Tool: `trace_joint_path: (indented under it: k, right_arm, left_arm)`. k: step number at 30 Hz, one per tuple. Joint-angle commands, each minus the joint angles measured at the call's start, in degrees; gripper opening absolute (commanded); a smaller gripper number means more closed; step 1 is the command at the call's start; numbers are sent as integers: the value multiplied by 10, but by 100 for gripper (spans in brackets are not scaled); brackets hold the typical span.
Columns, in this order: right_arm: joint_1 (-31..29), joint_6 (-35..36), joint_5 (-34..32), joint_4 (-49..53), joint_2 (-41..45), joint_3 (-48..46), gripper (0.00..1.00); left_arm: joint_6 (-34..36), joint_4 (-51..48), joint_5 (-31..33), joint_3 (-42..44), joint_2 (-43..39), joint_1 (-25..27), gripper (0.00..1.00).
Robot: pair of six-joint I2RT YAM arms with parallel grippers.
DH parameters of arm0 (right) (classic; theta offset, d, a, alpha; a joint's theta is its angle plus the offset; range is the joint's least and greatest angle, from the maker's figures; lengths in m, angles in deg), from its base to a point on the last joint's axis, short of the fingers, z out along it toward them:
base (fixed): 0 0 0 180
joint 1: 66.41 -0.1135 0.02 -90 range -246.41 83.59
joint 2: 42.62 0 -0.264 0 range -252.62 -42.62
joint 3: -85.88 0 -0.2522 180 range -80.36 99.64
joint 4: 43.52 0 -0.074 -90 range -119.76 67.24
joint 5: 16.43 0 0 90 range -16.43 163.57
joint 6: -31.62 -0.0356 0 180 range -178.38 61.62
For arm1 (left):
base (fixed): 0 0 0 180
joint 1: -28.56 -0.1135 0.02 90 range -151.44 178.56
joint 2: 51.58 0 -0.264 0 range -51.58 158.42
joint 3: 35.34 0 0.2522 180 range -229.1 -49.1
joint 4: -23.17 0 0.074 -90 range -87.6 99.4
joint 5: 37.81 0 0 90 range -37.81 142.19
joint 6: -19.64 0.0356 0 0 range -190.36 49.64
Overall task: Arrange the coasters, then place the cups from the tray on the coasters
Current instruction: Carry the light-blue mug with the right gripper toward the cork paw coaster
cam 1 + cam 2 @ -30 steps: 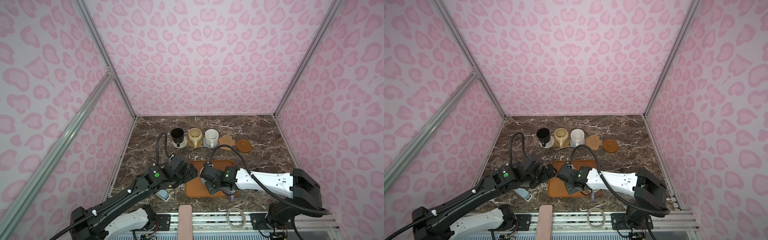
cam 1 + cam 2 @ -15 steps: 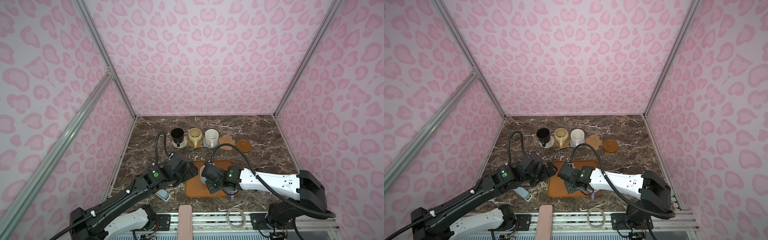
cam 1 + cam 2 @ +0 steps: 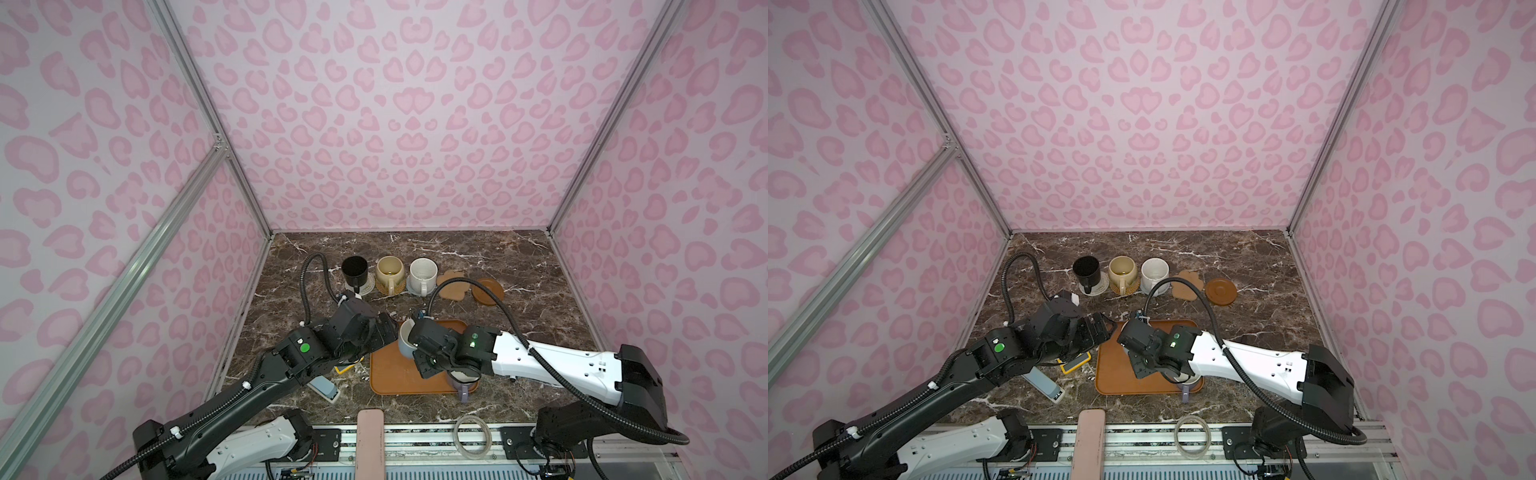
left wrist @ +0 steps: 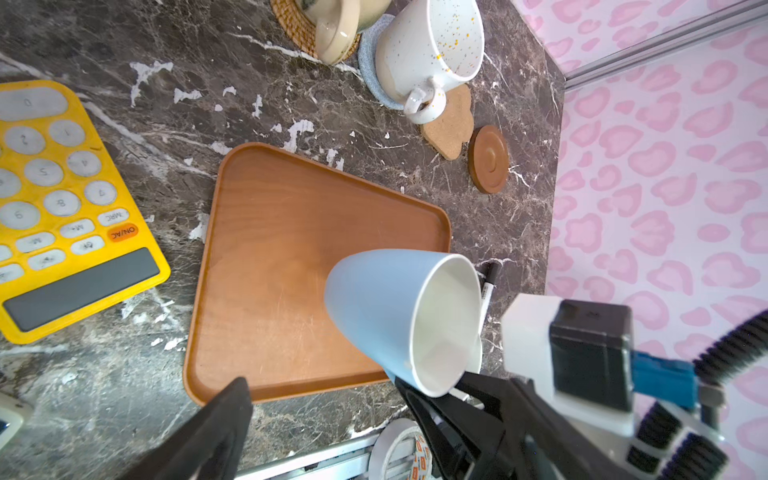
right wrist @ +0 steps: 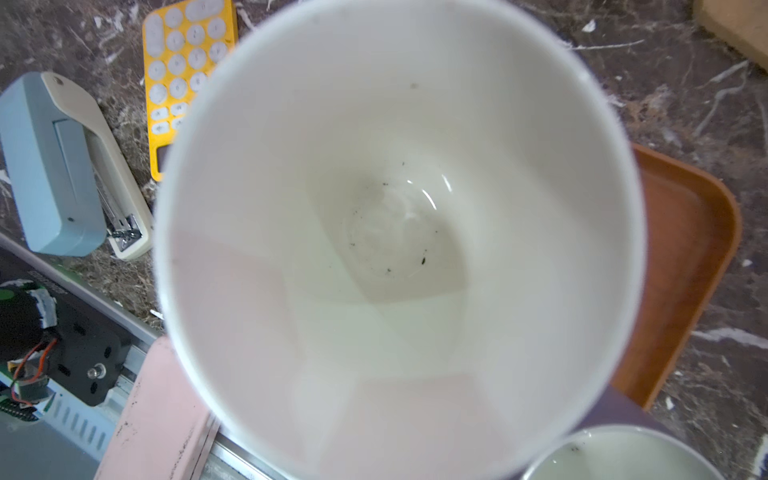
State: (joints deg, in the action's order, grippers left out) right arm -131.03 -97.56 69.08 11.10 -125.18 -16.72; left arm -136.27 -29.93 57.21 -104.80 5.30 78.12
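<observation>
Pink blotch-patterned walls (image 3: 395,124) close me in on three sides, braced by aluminium bars (image 3: 124,282). Below them lies the marble tabletop (image 3: 519,307), dark brown with white veins. My two arms meet over its near middle.

The orange-brown tray (image 3: 395,374) lies flat there, most of its floor bare. My right gripper (image 3: 415,345) has its jaws clamped on the blue cup (image 4: 374,307), which hangs tilted above the tray with its white inside filling my right wrist view. My left gripper (image 3: 382,334) sits just beside that cup, jaws spread wide and holding nothing. The lavender cup (image 3: 463,380) stands at the tray's near right corner, partly under my right wrist.

Along the far side runs a row. The black cup (image 3: 354,268) is on the whitish coaster (image 3: 365,289), the cream-yellow cup (image 3: 390,270) on the rattan coaster (image 3: 395,289), and the white cup (image 3: 423,272) on the light-blue coaster (image 4: 370,70). Next come the flower-shaped coaster (image 3: 455,286) and the dark-brown disc (image 3: 488,291), both bare and just beside each other.

Left of the tray lie a yellow calculator (image 4: 62,199) and a grey-blue stapler (image 5: 54,166). A clear ring (image 3: 471,432) rests on the front rail, and a marker pen (image 4: 488,282) lies by the tray's right edge.
</observation>
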Motion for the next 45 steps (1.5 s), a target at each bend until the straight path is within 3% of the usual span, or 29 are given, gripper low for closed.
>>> trace_joint_path:
  k: [1, 15, 24, 37, 45]
  right_arm:
    - [9, 11, -21, 5, 12, 5, 0]
    - [103, 48, -22, 55, 74, -3, 0]
    - [198, 80, -21, 73, 93, 13, 0]
    - [328, 93, 9, 73, 11, 63, 0]
    - [375, 83, 19, 49, -69, 109, 0]
  left_arm:
    - [15, 11, 19, -17, 3, 1, 96]
    - [59, 66, -3, -62, 47, -1, 97]
    - [92, 54, 2, -158, 123, -11, 97]
    - [127, 56, -56, -260, 251, -38, 98]
    - [137, 65, -88, -309, 326, -54, 98]
